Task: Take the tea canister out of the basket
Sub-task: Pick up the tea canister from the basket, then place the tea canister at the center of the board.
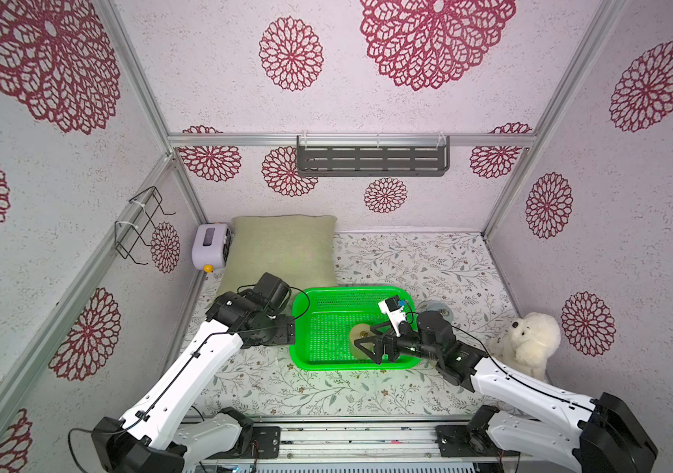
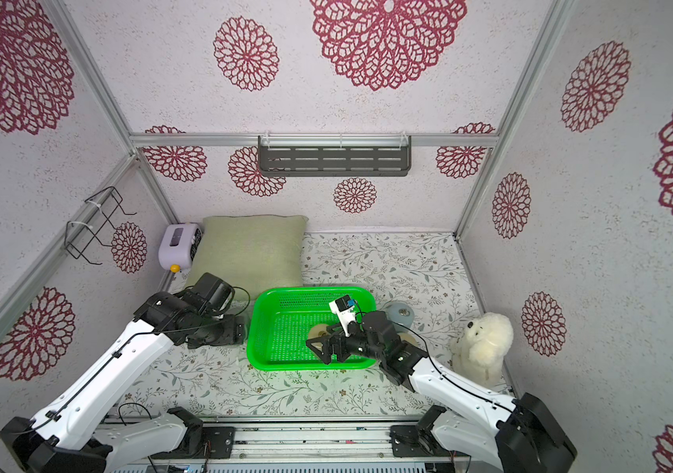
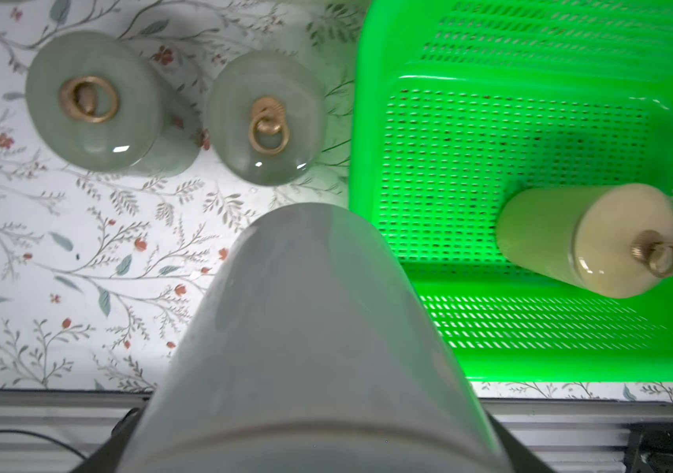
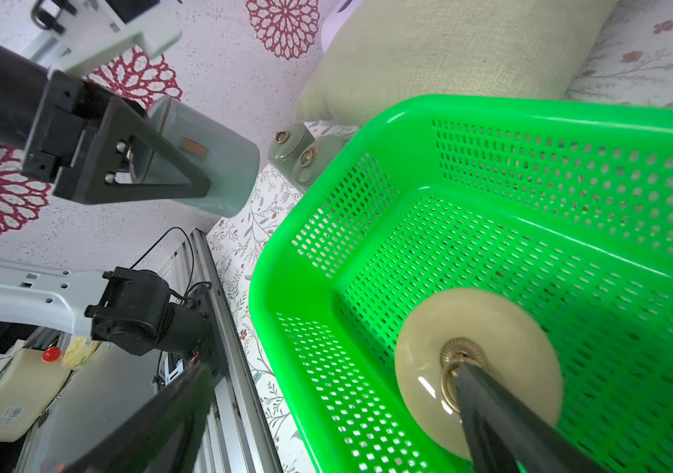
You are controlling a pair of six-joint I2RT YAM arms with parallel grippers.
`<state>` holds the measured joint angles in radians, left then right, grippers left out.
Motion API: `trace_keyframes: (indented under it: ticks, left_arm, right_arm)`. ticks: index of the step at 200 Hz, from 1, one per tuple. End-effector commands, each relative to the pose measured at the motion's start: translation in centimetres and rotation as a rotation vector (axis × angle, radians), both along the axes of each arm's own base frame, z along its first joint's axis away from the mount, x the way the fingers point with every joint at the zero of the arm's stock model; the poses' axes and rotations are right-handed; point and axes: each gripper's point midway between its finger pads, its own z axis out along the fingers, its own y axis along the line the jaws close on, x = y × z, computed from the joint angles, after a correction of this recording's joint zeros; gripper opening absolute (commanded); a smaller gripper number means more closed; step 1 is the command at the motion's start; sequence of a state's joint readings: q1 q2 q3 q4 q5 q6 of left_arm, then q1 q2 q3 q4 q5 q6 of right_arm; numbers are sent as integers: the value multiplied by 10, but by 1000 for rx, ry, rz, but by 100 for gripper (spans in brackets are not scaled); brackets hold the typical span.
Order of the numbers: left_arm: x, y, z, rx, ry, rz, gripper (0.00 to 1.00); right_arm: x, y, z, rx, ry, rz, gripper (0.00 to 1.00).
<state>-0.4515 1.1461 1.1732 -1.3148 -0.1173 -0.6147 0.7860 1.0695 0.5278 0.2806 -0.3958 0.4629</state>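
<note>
Straddling the cream tea canister (image 1: 361, 333) with my right tool (image 1: 369, 340), jaws wide apart and gripping nothing, I see it upright at 5 o'clock on the basket (image 1: 300, 352) floor. My left tool (image 4: 193, 155) is clamped on a grey-green canister (image 4: 228, 176) at the basket's 9 o'clock, off the table (image 1: 285, 393).

One canister (image 1: 356, 333) sits in the basket (image 1: 347, 290) toward the front; two other canisters (image 3: 93, 102) (image 3: 265, 118) stand just left, pillow (image 1: 281, 250) behind.
</note>
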Motion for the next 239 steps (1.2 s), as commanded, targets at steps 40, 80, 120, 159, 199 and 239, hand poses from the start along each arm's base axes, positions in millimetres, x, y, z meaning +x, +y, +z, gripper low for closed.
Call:
trace_keyframes:
  ticks: [40, 80, 120, 159, 199, 239]
  left_arm:
    - [1, 19, -33, -54, 35, 123, 88]
    - [11, 13, -57, -61, 104, 132, 87]
    - [15, 9, -78, -60, 162, 153, 88]
    - [21, 7, -104, -70, 193, 203, 88]
    - [18, 4, -123, -63, 269, 207, 88]
    - [17, 4, -128, -54, 288, 211, 89]
  right_arm:
    - [2, 5, 19, 25, -79, -5, 99]
    - [1, 2, 16, 18, -81, -15, 99]
    - [1, 1, 15, 17, -85, -16, 99]
    - [0, 1, 12, 10, -84, -9, 99]
    - [-1, -1, 9, -1, -90, -12, 99]
    - [0, 0, 5, -6, -87, -8, 99]
